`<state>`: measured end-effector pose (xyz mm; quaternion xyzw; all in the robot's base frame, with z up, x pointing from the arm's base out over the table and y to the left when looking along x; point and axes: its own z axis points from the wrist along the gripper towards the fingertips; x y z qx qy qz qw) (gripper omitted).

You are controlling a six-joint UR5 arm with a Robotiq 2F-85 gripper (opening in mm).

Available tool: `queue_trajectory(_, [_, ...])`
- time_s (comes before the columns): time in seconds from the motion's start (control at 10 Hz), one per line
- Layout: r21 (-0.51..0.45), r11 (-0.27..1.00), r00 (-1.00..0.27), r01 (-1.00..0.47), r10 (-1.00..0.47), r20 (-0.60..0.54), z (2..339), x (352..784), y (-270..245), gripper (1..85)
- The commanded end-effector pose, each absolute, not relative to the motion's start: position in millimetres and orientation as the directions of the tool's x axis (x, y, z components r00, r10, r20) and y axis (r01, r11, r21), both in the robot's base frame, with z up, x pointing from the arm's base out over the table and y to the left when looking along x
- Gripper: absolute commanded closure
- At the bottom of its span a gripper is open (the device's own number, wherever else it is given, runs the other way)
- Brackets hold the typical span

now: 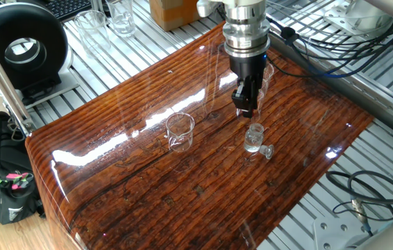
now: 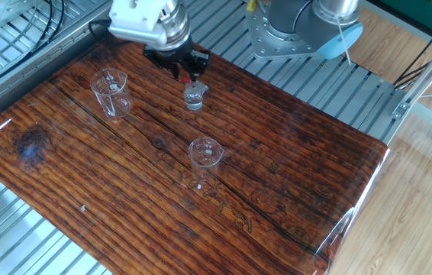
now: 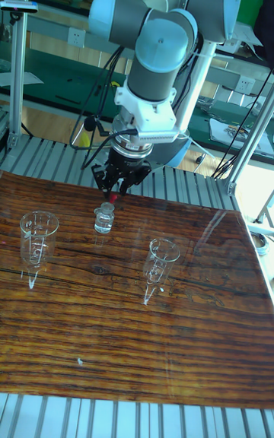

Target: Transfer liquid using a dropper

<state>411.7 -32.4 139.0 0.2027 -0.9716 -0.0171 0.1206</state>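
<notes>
One robot arm (image 3: 164,23) carries one tool (image 2: 182,64), which grips one dropper (image 3: 113,197) by its red bulb. Directly below the tool stands one small clear bottle (image 1: 253,137), and one loose stopper (image 1: 268,151) lies on the worktop (image 1: 203,187) just beside that bottle, on the side away from the tool. Two clear glass beakers sit on the worktop: one beaker (image 2: 111,92) near the tool, the other beaker (image 2: 204,159) farther from it, past the bottle. Off the worktop, well apart from the tool, two more clear glass vessels (image 1: 110,17) stand on the metal frame, and one black bag (image 1: 5,184) lies on the floor.
</notes>
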Motion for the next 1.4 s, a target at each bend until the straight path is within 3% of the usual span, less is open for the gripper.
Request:
queue_trajectory(0.0, [0.093,0.916,-0.895,-0.391,-0.402,0.193,155,422,-26,43.7])
queue_trajectory(0.5, [0.014,0.915,-0.903,-0.403,-0.400,0.155,163,460,-3,43.7])
queue_trajectory(1.0, [0.009,0.918,-0.912,-0.396,-0.395,0.109,152,499,35,43.7])
queue_trajectory(1.3, [-0.009,0.903,-0.893,-0.429,-0.422,0.158,137,502,35,43.7])
